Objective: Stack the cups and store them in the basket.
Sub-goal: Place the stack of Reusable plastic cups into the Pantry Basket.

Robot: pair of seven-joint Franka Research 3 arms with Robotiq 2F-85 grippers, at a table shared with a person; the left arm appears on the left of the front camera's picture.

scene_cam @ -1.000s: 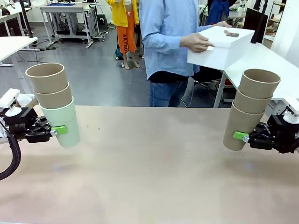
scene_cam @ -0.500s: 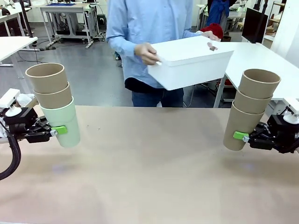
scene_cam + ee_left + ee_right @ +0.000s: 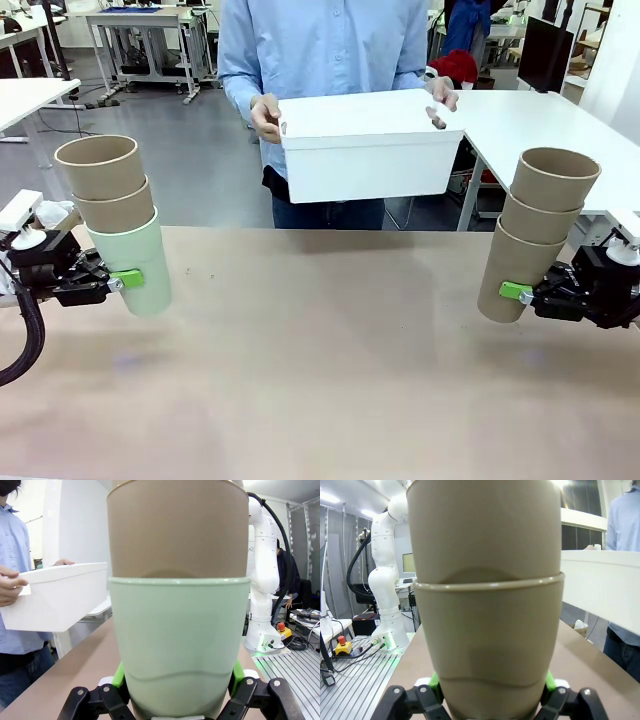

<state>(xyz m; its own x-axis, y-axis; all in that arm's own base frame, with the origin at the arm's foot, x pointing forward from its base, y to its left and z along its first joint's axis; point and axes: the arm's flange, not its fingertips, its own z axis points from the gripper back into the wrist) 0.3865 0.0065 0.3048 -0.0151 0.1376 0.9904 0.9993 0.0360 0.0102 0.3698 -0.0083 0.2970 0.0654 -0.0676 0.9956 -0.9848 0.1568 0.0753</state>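
At the table's left edge my left gripper is shut on a stack of cups: a mint green cup at the bottom with two tan cups nested in it. My right gripper is shut on a second stack of three tan cups at the right edge. Both stacks hang tilted a little above the tabletop. The right wrist view has its stack of tan cups up close between the green pads. At the far side a person holds the white basket in both hands above the table's far edge.
The tan tabletop lies bare between the two stacks. A white table stands at the far right behind the person. Other workbenches stand far back on the left. The left wrist view has the basket to the left of its stack.
The person has carried the basket from the far right to the middle and turned to face the table. Both arms and their stacks have stayed still.
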